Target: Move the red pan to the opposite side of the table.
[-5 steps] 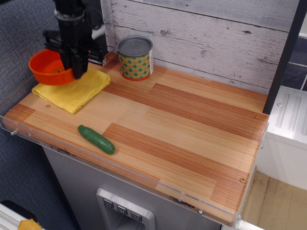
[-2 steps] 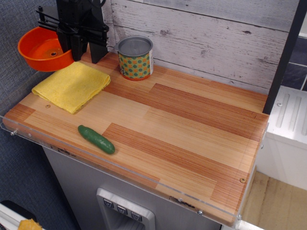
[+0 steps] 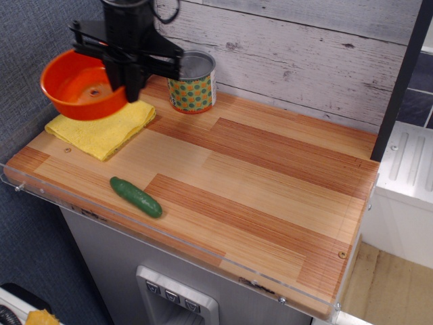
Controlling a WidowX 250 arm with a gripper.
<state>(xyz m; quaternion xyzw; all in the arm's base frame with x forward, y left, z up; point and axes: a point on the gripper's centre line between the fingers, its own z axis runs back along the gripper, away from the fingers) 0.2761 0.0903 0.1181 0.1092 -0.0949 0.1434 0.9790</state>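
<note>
The red pan is a round orange-red bowl-like pan with a small hole in its middle. It hangs in the air above the yellow cloth at the table's back left corner. My black gripper is shut on the pan's right rim and holds it clear of the surface. The pan's grey handle is hidden behind the gripper. The table is a striped wooden top with a clear acrylic rim.
A yellow cloth lies under the pan. A patterned tin can stands just right of the gripper at the back. A green cucumber lies near the front left edge. A white plank wall runs behind the table.
The pan rose up off the cloth and swung left. Now it has moved right and a little lower with the gripper, and looks larger in the frame.
</note>
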